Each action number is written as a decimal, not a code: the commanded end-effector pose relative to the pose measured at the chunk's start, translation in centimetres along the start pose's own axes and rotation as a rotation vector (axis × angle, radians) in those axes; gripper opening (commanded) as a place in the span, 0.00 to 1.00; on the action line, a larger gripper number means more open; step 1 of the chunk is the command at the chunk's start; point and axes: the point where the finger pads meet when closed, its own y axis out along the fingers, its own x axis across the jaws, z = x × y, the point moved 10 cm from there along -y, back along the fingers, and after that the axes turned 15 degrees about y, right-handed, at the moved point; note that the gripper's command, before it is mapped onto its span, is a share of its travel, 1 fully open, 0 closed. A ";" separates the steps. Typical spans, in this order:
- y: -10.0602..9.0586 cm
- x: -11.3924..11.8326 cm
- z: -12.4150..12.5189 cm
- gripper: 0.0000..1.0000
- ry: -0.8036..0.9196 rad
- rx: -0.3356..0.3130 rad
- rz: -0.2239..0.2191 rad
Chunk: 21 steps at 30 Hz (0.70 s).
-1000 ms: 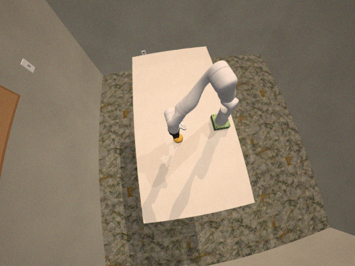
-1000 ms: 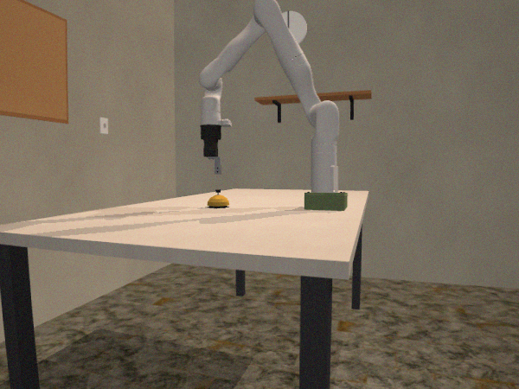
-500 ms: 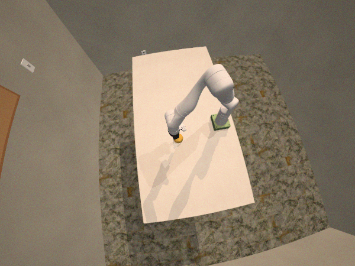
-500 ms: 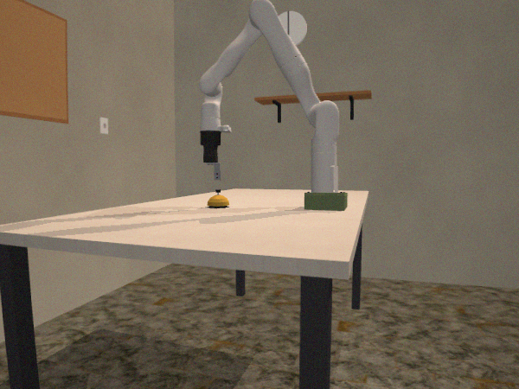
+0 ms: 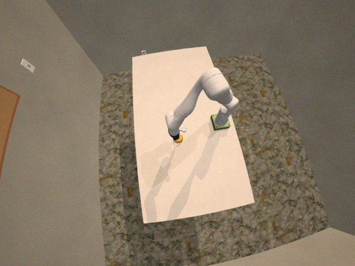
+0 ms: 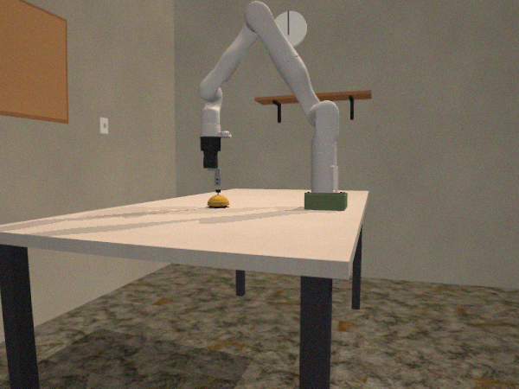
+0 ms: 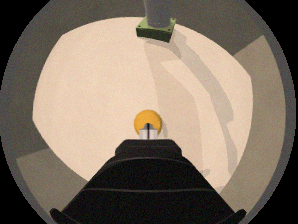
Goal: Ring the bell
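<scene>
The bell (image 5: 179,139) (image 6: 218,201) (image 7: 148,120) is a small orange dome with a dark button on top, standing on the white table (image 5: 165,77) (image 6: 277,233) (image 7: 87,83). My gripper (image 6: 217,186) (image 7: 148,129) is shut and empty. It points straight down, directly over the bell. In the exterior view its fingertips reach down to the button at the top of the dome. In the top view the wrist hides only part of the bell. In the wrist view the shut fingers lie across the bell's middle.
The arm's green base block (image 5: 220,122) (image 6: 325,200) (image 7: 157,30) is bolted to the table to the right of the bell. A wooden shelf (image 6: 342,96) hangs on the back wall.
</scene>
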 end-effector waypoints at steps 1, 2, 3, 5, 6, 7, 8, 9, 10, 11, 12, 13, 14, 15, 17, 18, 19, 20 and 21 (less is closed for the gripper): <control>0.4 -0.1 0.0 0.17 0.002 0.004 0.002; 0.5 -0.1 0.0 0.17 0.002 0.004 0.002; 0.5 -0.1 0.0 0.17 0.002 0.004 0.002; 0.6 -0.1 0.0 0.17 0.002 0.004 0.002; 0.7 -0.1 0.0 0.17 0.002 0.004 0.002; 0.7 -0.1 0.0 0.17 0.002 0.004 0.002; 0.7 -0.1 0.0 0.17 0.002 0.004 0.002; 0.7 -0.1 0.0 0.17 0.002 0.004 0.002; 0.7 -0.1 0.0 0.17 0.002 0.004 0.002; 0.7 -0.1 0.0 0.17 0.002 0.004 0.002; 0.7 -0.1 0.0 0.17 0.002 0.004 0.002; 0.7 -0.1 0.0 0.17 0.002 0.004 0.002; 0.7 -0.1 0.0 0.17 0.002 0.004 0.002; 0.7 -0.1 0.0 0.17 0.002 0.004 0.002; 0.7 -0.1 0.0 0.17 0.002 0.004 0.002; 0.7 -0.1 0.0 0.17 0.002 0.004 0.002; 0.7 -0.1 0.0 0.17 0.002 0.004 0.002; 0.7 -0.1 0.0 0.17 0.002 0.004 0.002; 0.7 -0.1 0.0 0.17 0.002 0.004 0.002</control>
